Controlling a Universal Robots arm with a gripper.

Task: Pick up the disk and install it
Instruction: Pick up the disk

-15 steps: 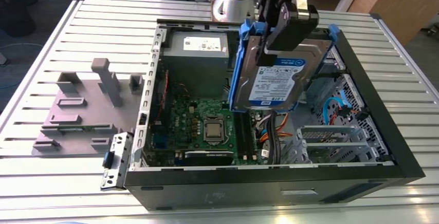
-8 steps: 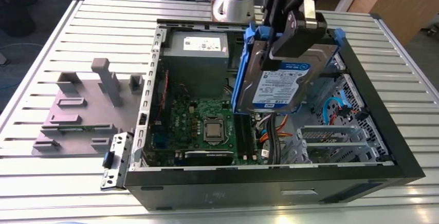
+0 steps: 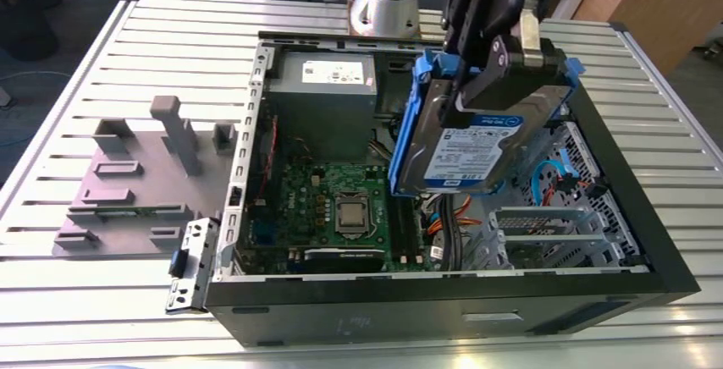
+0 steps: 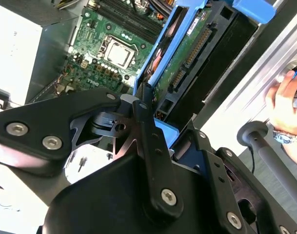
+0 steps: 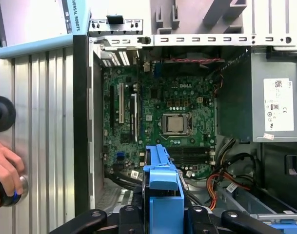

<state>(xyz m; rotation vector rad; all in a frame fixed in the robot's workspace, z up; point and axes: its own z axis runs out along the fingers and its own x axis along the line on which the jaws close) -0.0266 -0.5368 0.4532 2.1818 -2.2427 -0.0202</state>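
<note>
In the exterior view's upper right, the gripper [image 3: 500,81] clamps the disk [image 3: 472,147] near its top; it looks rigid, weighty and shock-sensitive.

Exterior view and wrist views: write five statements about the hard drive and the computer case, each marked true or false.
1. The gripper is shut on the flat silver metal disk with blue plastic rails. True.
2. The disk lies flat on the green circuit board. False: it hangs tilted above the case.
3. The black computer case is open. True.
4. The grey metal box with a white sticker sits outside the case. False: it is inside.
5. A person's hand is beside the case in the first wrist view. True.
</note>
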